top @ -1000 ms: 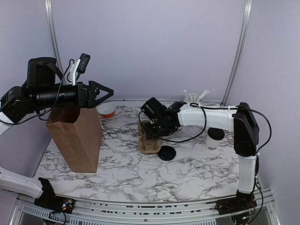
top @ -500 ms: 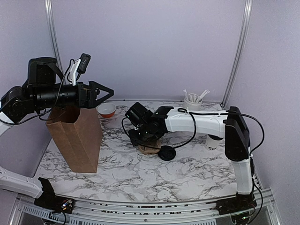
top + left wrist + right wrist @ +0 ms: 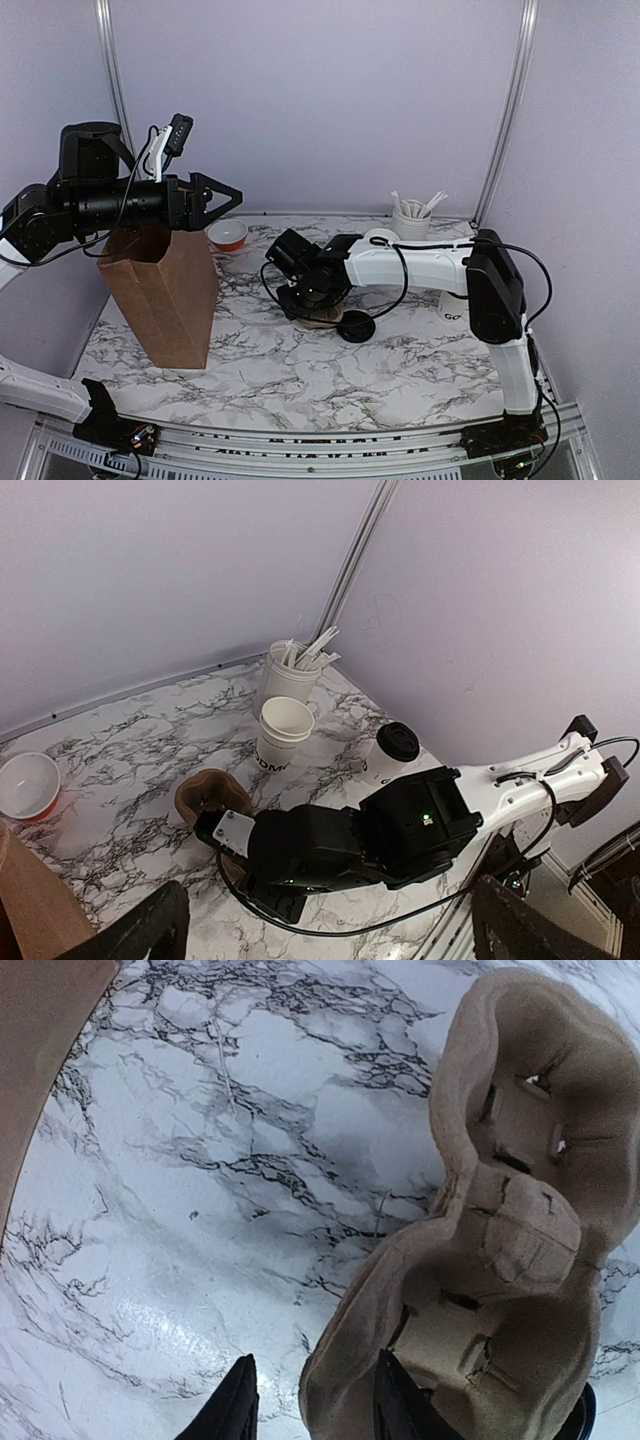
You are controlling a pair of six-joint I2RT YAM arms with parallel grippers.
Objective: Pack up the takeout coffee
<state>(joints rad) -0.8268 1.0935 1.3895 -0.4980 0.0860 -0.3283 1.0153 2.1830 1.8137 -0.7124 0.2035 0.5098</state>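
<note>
table (image 3: 300, 380): marble-patterned top, with both arms bolted at its near edge.
bag (image 3: 165, 290): brown paper, upright with its mouth open, on the near left of the table.
left gripper (image 3: 222, 205): held high over the bag's mouth and pointing right. Its jaws are spread wide with nothing between them.
loose lid (image 3: 357, 326): round and black, flat on the table near the middle, just right of the carrier. Whether the two touch cannot be told.
carrier (image 3: 500, 1240): brown moulded pulp, lying on the marble at the centre. In the overhead view the right gripper hides most of it.
right gripper (image 3: 315, 1360): reached across to the left, low at the carrier's edge. Its jaws are narrow and straddle the wall, one finger outside and the other over the inside. A strip of marble shows between the outer finger and the wall, so it is not clamped.
coffee cup (image 3: 393, 755): white with a black lid on, upright on the right side of the table, well apart from the bag. The right arm partly hides it from above.
bowl (image 3: 227, 235): orange outside, white inside, just beyond the bag near the back wall.
open cup (image 3: 280, 735): white, lettered near its base, without a lid, standing just in front of the stirrer cup.
stirrer cup (image 3: 285, 675): white, holding white stirrers, at the far right by the back wall.
</note>
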